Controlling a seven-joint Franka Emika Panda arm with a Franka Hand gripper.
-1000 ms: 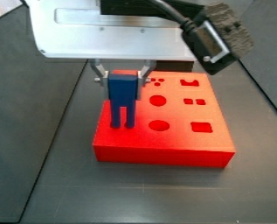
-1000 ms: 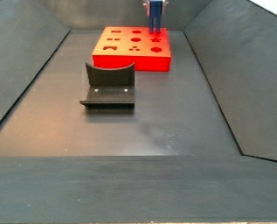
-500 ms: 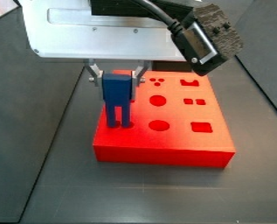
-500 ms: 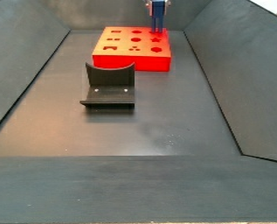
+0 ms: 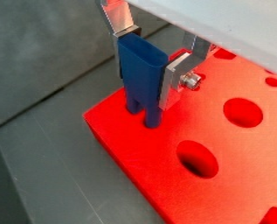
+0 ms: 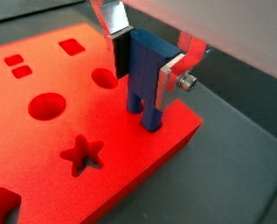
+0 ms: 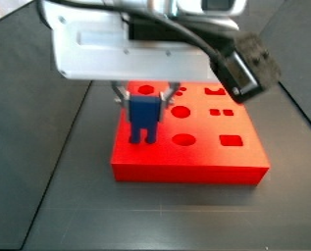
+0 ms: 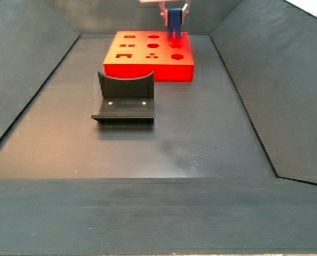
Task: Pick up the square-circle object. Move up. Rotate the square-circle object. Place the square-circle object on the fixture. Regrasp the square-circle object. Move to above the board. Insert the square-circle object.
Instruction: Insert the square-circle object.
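Dark flooring was occupied by the board (image 7: 190, 157) at centre frame; the peg (image 7: 144, 115) (upright, legs down) was clamped by the gripper (image 7: 147, 95).

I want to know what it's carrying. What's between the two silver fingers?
The blue peg, in both wrist views. The gripper pinches its upper part over the red board, legs down at the board's top.

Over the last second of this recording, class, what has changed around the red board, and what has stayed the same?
The pincer has come down, carrying the square-circle object lower: its two legs now meet the board near one corner, apparently entering the holes there. The pincer has kept its grip on the object throughout; nothing was let go. The board has shifted slightly; the fixture has not moved.
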